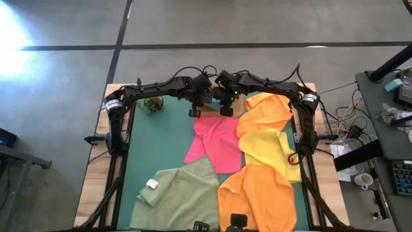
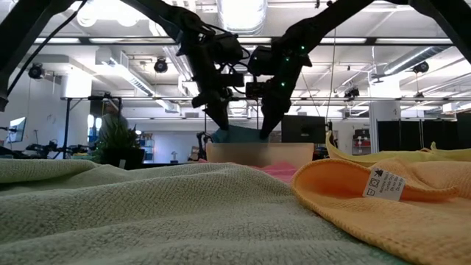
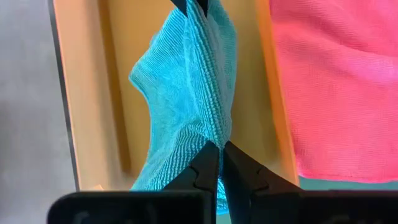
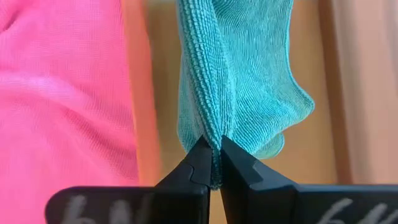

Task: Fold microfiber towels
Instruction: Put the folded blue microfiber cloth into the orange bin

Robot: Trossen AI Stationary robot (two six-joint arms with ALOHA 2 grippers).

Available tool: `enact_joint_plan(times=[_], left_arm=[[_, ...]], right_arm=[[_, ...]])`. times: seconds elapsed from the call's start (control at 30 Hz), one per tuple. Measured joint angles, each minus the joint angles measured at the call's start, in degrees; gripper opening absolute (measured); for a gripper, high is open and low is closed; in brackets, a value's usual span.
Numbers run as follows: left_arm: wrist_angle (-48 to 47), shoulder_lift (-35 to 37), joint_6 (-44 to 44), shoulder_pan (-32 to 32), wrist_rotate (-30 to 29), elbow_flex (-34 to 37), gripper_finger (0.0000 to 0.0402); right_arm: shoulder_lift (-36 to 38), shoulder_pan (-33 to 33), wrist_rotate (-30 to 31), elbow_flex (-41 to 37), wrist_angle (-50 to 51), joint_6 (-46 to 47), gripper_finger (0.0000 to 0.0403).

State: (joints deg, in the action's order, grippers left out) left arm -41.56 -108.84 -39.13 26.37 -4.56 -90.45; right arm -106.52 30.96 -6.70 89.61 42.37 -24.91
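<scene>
A teal towel [image 3: 186, 93] is held between my two grippers over the shallow tan cardboard tray [image 2: 257, 153] at the table's far edge. My left gripper [image 3: 219, 149] is shut on one end of its top edge and my right gripper [image 4: 211, 149] on the other end. In the low view the left gripper [image 2: 218, 121] and right gripper [image 2: 266, 125] stand close together above the tray, with the teal towel [image 2: 239, 135] between them. In the high view the arms hide part of the towel. My left gripper pinches a folded edge of the teal towel [image 3: 214, 134] between its two fingers, several layers thick. The fingers come from above, slanting down. The edge runs straight to my other gripper, and the rest bellies out below over the tray. My right gripper pinches the other end of the same folded edge [image 4: 211, 127] between its two fingers, several layers thick. The fingers come from above, slanting down. The cloth hangs below the edge, and the tray's wall hides its lower part in the low view.
On the green mat [image 1: 148, 148] lie a hot pink towel [image 1: 215, 142], a yellow towel [image 1: 267, 148], an orange towel [image 1: 264, 111] at the far right, another orange towel [image 1: 257, 196] near the front, and a sage green towel [image 1: 180, 193]. A small plant [image 1: 152, 103] stands at the far left.
</scene>
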Motion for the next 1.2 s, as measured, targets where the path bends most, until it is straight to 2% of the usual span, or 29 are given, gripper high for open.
enact_joint_plan(times=[0.17, 0.4, 0.57, 0.7, 0.77, 0.97, 1.1, 1.2], left_arm=[[0.10, -0.02, 0.00, 0.00, 0.02, 0.00, 0.0008], [-0.22, -0.02, -0.04, -0.20, -0.24, 0.02, 0.0072], [0.07, -0.02, -0.03, -0.30, -0.97, 0.02, 0.0122], [0.19, -0.02, 1.24, -0.30, -7.16, -0.29, 0.0148], [0.17, 0.49, 1.27, -0.24, -9.38, -0.42, 0.0152], [-0.06, 4.18, 3.92, -0.19, -9.60, -0.46, 0.0146], [-1.93, 8.04, 10.62, -0.16, -9.57, -0.06, 0.0143], [-3.28, 11.17, 15.39, -0.13, -9.53, 1.26, 0.0143]], right_arm=[[0.00, -0.01, -0.04, 0.11, 0.68, 0.57, 0.0009], [0.00, -0.07, -0.76, 0.11, 2.30, 2.12, 0.0013], [0.00, -0.07, -1.27, 0.11, 2.52, 3.98, 0.0057], [0.43, -0.06, -1.29, 0.28, 2.89, 3.97, 0.0100], [0.98, 0.05, -1.29, 1.33, 4.27, 3.93, 0.0117], [3.30, 1.86, -3.02, 3.37, 4.49, 1.83, 0.0148], [2.48, 5.51, -10.43, 3.48, 0.36, 4.29, 0.0146], [0.59, 7.87, -11.79, 3.46, -1.63, 7.76, 0.0132]])
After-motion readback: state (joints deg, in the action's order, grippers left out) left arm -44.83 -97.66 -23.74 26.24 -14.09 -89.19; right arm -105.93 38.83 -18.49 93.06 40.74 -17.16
